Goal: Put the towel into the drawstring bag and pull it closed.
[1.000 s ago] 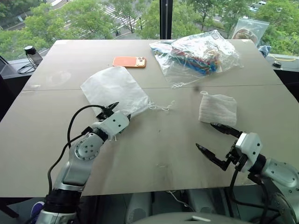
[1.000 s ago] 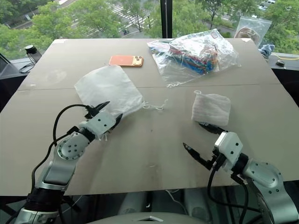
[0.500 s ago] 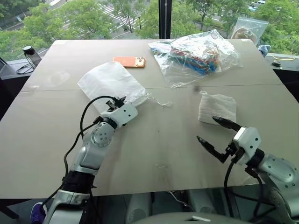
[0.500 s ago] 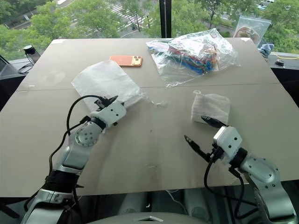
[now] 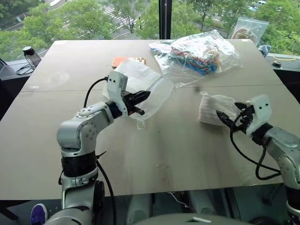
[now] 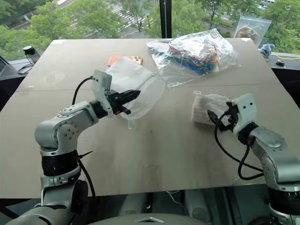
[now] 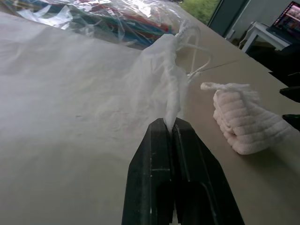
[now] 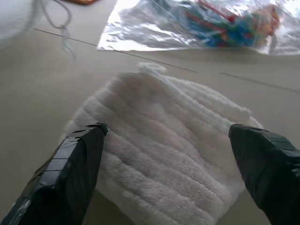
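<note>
We are looking down on a broad tan table (image 5: 154, 154), and we are seeing a large clear plastic bag (image 5: 199, 54) lying at its far side, stuffed with colourful cords and small items. Nearer the middle, our left gripper (image 5: 138, 99) is pinching the drawstring bag (image 5: 152, 91) with its fingers pressed together on a fold of the thin white fabric, so the pouch's pinched edge is lifted while the rest is still lying on the table, with its cords (image 7: 194, 56) trailing at the far end; nothing is showing inside it. The towel (image 5: 213, 110) is lying folded on the table well apart from the pouch, toward our right side. Our right gripper (image 5: 232, 117) is reaching level at the towel's near edge, its two black fingers (image 8: 72, 159) spread wide on either side of the ribbed cloth. An orange phone (image 5: 123, 60) is peeking out behind the pouch.
</note>
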